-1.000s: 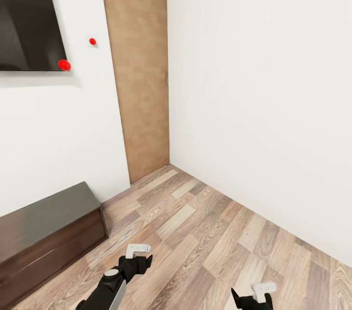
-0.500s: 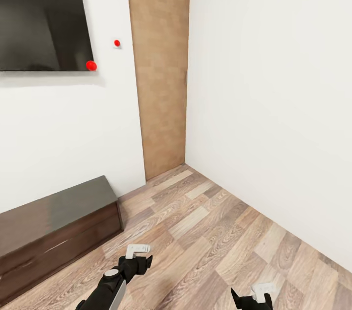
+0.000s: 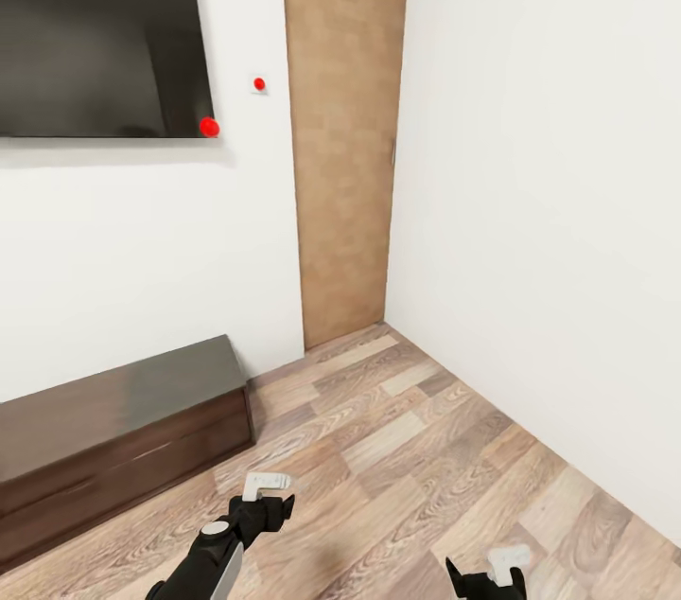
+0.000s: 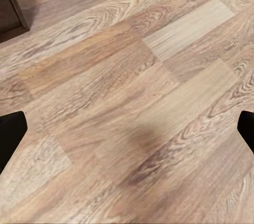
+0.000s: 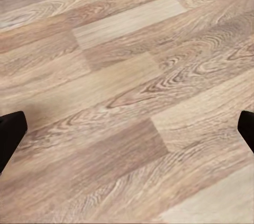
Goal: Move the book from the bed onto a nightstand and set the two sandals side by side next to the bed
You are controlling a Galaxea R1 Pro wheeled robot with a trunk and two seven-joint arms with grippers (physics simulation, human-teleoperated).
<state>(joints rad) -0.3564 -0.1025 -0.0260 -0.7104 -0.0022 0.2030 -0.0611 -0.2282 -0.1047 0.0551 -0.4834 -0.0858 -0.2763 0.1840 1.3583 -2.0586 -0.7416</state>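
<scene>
Head view shows a room corner: smooth white walls (image 3: pixel 530 202), brown wood-plank floor (image 3: pixel 416 449) with swirly grain and mixed pale and darker boards. Tall light-brown wood-grain door panel (image 3: pixel 345 127) stands upper centre, reaching the floor at the corner. Flat glossy black screen (image 3: pixel 95 27) is mounted upper left, a red ball marker (image 3: pixel 209 127) at its lower right corner and a smaller red dot (image 3: pixel 259 84) just right of it on the wall. Long low dark-brown cabinet (image 3: pixel 113 439), boxy with a sheeny flat top, sits lower left against the wall. Left claw (image 3: pixel 268 486) at bottom centre-left, black arm with white finger pieces; right claw (image 3: pixel 506 567) at the bottom edge, partly cut off. Both wrist views show only bare planks between dark fingertips at the frame edges, so both claws are spread apart, gripping nothing. Book, bed, nightstand, sandals: none in frame.
</scene>
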